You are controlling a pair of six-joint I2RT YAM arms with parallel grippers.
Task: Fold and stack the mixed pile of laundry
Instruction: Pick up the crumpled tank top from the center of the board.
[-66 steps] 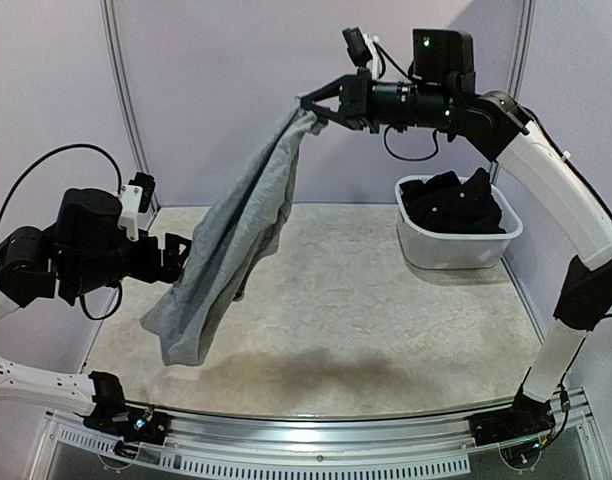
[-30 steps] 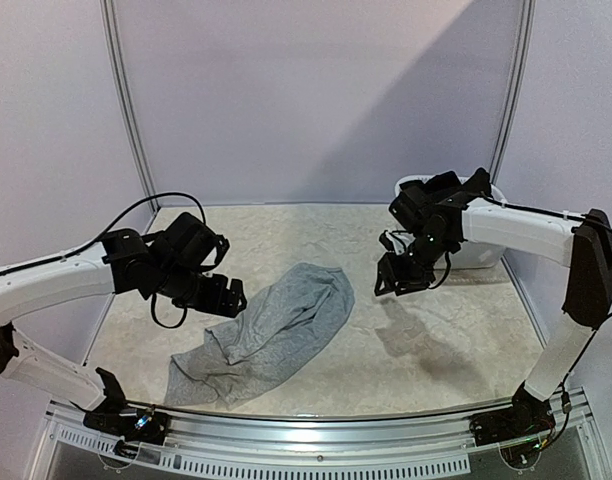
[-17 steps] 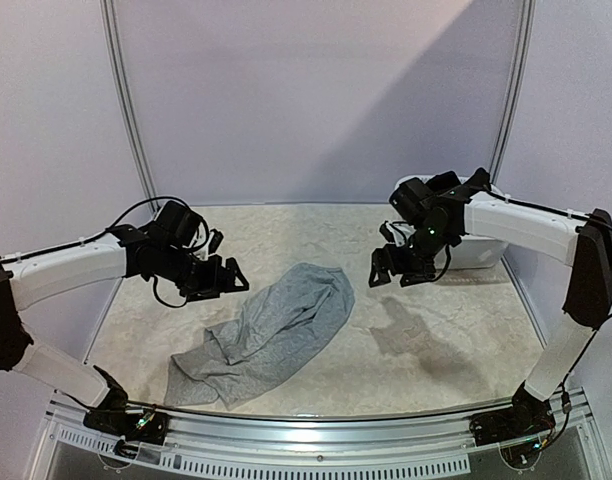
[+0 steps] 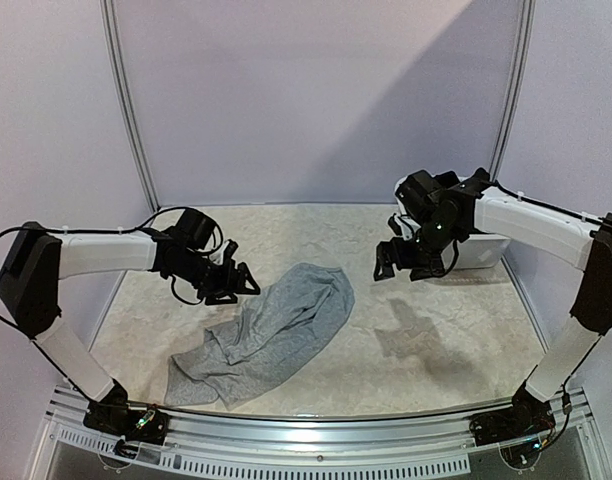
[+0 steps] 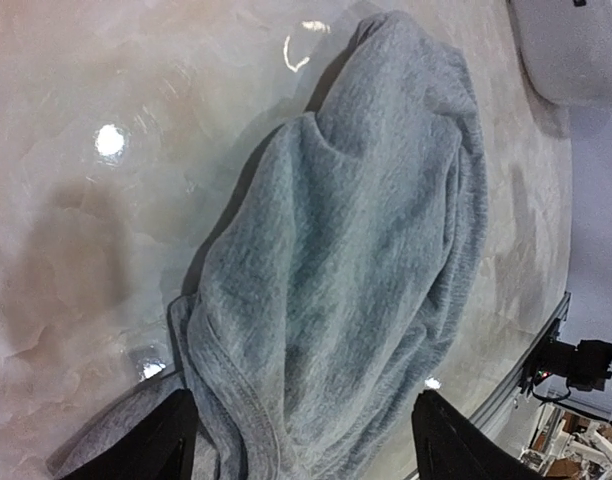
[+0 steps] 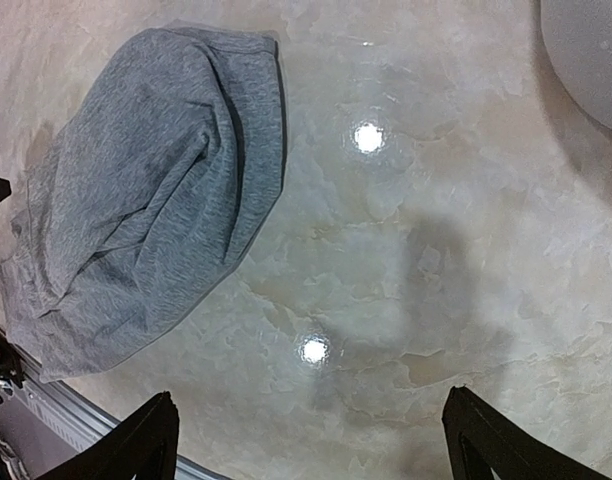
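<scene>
Grey top (image 4: pixel 271 330) lies crumpled on the table (image 4: pixel 436 350), left of centre toward the front. Left gripper (image 4: pixel 238 282) hangs over its left edge, fingers (image 5: pixel 171 440) spread, holding nothing. Right gripper (image 4: pixel 388 265) is over bare table, well clear, fingers (image 6: pixel 151 440) spread wide. Basket (image 6: pixel 591 60) sits far right.

The right arm (image 4: pixel 531 222) hides most of the basket (image 4: pixel 483 254), some black cloth showing at the top. In the left wrist view, the grey top (image 5: pixel 356 250) runs off the bottom edge.
</scene>
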